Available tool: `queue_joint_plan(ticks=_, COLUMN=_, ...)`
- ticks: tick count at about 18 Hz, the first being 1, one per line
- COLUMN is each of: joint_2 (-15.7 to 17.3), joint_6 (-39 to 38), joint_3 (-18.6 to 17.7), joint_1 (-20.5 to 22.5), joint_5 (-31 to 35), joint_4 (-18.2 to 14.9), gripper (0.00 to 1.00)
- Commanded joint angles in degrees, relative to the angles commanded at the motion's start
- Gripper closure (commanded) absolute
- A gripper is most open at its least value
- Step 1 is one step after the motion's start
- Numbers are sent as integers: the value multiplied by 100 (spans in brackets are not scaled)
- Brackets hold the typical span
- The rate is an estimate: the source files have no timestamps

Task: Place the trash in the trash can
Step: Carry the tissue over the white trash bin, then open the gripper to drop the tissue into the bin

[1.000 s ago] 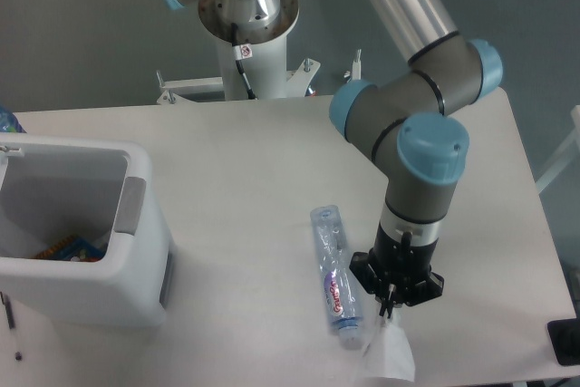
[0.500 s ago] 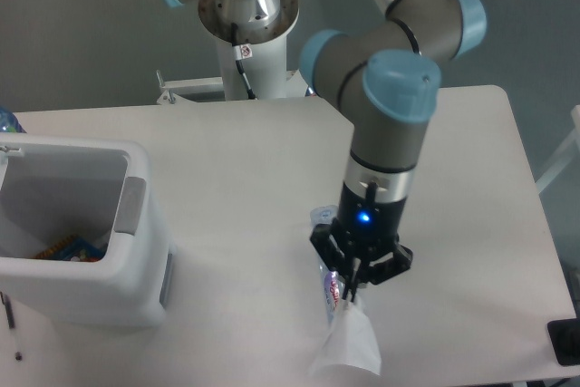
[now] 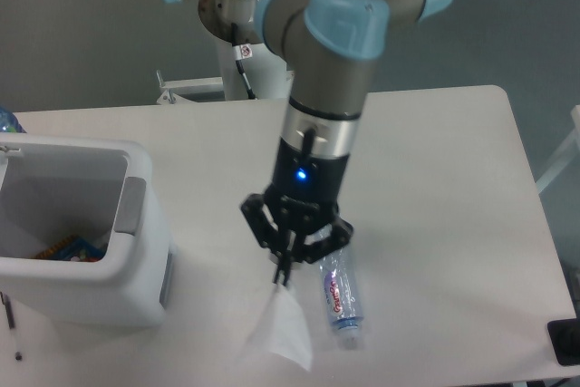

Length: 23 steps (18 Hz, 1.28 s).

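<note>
At the left edge of the counter (image 3: 435, 151) stands the white trash can (image 3: 136, 287), open, with some colourful scrap already at its bottom. Near the middle, the pincer (image 3: 286, 271) is clenched on the top of the crumpled white wrapper (image 3: 279, 331), which dangles above the counter, well short of the can. Just to its right the flattened bottle (image 3: 341, 295) lies untouched. By my judgement, both items remain to be binned.
</note>
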Motion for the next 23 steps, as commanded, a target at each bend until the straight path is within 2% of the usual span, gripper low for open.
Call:
queue_joint_plan(ticks=5, joint_2=386, joint_6=-264, joint_3=-131, joint_1=-97, joint_5=-607, joint_4=-17, gripper=100)
queue_joint_plan(ticks=8, joint_2=842, joint_6=-246, joint_3=-657, joint_1=-202, joint_5=-748, joint_4=0, gripper=100)
queue_joint_plan(ticks=11, joint_2=1072, joint_6=-272, joint_3=-878, joint_1=-325, joint_5=-757, joint_4=-9, gripper=100)
queue_joint_plan(ticks=13, joint_2=1064, joint_6=-307, joint_3=-905, joint_1=-597, joint_5=-748, joint_4=-17, gripper=99)
queue_joint_plan(ticks=20, joint_2=967, joint_6=-826, joint_3=-1019, joint_1=-1028, joint_5=-748, joint_4=-9, gripper=95)
queue_joint_plan(ticks=23, joint_2=976, joint_6=-879, joint_3=-1107, joint_1=-1063, joint_5=-757, joint_4=-9, gripper=84)
